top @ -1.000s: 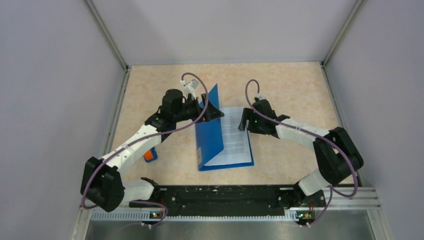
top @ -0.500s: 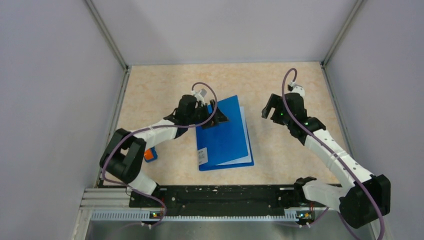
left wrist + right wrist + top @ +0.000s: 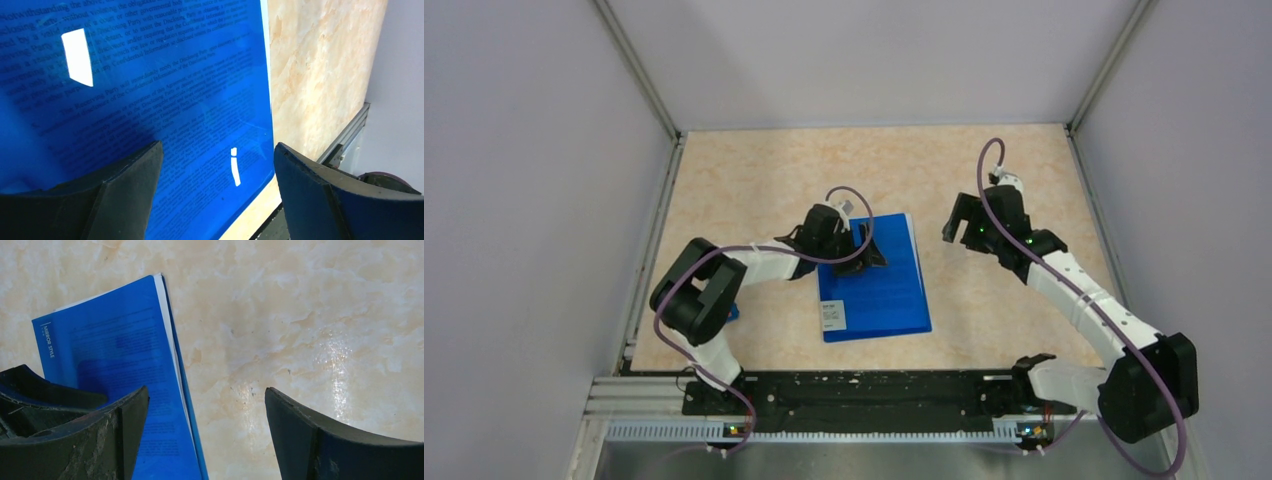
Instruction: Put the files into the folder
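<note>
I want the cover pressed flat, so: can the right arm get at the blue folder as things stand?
Probably yes. The right tool is open right of the folder, nothing between them; the left tool covers only its far end.

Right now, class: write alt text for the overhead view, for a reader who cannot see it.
A closed blue folder lies flat on a beige table. The open left gripper is over its far left part; the open right gripper hangs apart, to its right.

folder [image 3: 879, 290]: bright blue, closed, lying flat | files [image 3: 168, 325]: inside, white edge showing, print visible through cover
</note>
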`<action>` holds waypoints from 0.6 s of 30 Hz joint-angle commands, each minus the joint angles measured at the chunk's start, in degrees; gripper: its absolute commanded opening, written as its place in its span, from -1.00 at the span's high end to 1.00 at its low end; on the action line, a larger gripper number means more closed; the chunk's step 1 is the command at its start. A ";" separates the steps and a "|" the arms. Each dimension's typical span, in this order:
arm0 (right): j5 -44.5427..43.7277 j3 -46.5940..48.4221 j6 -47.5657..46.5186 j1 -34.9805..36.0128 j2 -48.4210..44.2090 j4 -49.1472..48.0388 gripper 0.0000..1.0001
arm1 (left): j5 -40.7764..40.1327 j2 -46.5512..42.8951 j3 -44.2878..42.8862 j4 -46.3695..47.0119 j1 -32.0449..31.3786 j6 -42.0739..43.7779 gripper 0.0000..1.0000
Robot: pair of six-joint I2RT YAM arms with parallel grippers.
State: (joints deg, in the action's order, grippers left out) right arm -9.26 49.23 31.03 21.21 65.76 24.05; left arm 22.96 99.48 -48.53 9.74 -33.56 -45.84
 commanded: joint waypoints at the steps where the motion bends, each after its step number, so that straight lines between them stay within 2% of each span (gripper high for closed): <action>1: 1.38 2.14 -1.05 -0.16 0.29 -1.55 -0.69 | -5.86 -4.20 -2.10 -11.02 -0.27 5.91 -0.74; 6: 3.20 3.39 -1.16 -0.06 1.18 -1.47 -0.72 | -9.77 -12.39 -8.17 -21.33 -0.65 11.01 -0.76; 8: 3.43 3.77 -1.15 0.37 1.35 -1.47 -0.74 | -10.16 -16.58 -9.53 -23.20 -0.64 12.04 -0.96; 14: 2.78 6.35 -1.05 3.66 2.22 -0.95 -0.90 | -16.11 -23.29 -16.60 -33.69 -0.71 14.06 -0.97; 18: 1.68 8.53 -0.87 7.28 2.90 -0.90 -0.97 | -24.70 -27.76 -18.92 -39.97 -0.72 15.32 -0.97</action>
State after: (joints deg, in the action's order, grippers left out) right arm -6.46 53.47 30.52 25.34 68.12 24.23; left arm 7.90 76.01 -65.06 -21.50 -34.06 -33.23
